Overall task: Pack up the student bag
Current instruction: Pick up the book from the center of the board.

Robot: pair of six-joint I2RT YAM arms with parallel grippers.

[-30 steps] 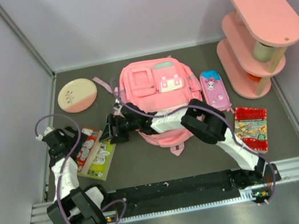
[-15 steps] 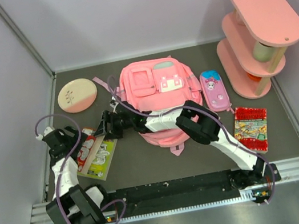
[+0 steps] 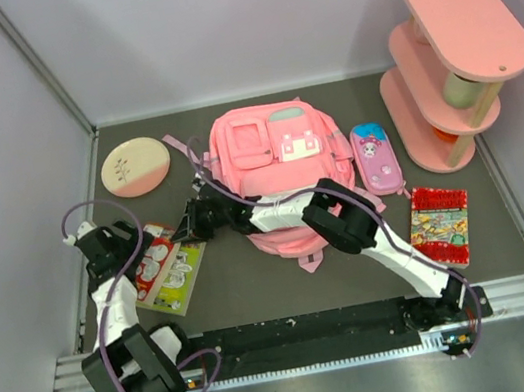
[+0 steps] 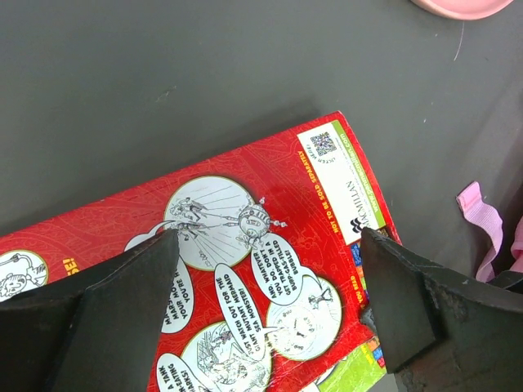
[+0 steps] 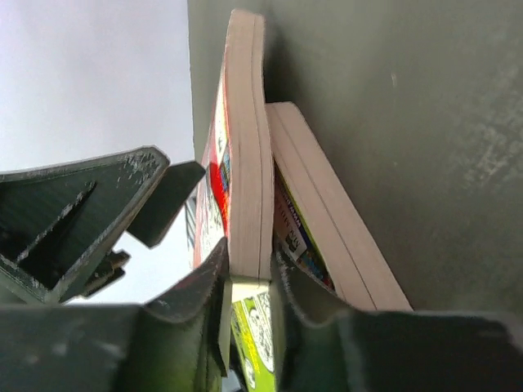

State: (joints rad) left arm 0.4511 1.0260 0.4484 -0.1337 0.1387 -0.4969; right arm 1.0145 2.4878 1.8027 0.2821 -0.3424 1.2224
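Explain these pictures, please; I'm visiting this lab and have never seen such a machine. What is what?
These are two robot arms bolted at the near edge of a table. One picture looks down from above; the other two come from cameras on each wrist. On it lie a pink backpack, a pencil case, a round disc, a red book at right, a pink shelf, and two stacked books at left. The right end effector, reaching across, pinches the edge of the upper red comic book, raising it off the green book beneath. The left end effector hangs open over that same comic, holding nothing.
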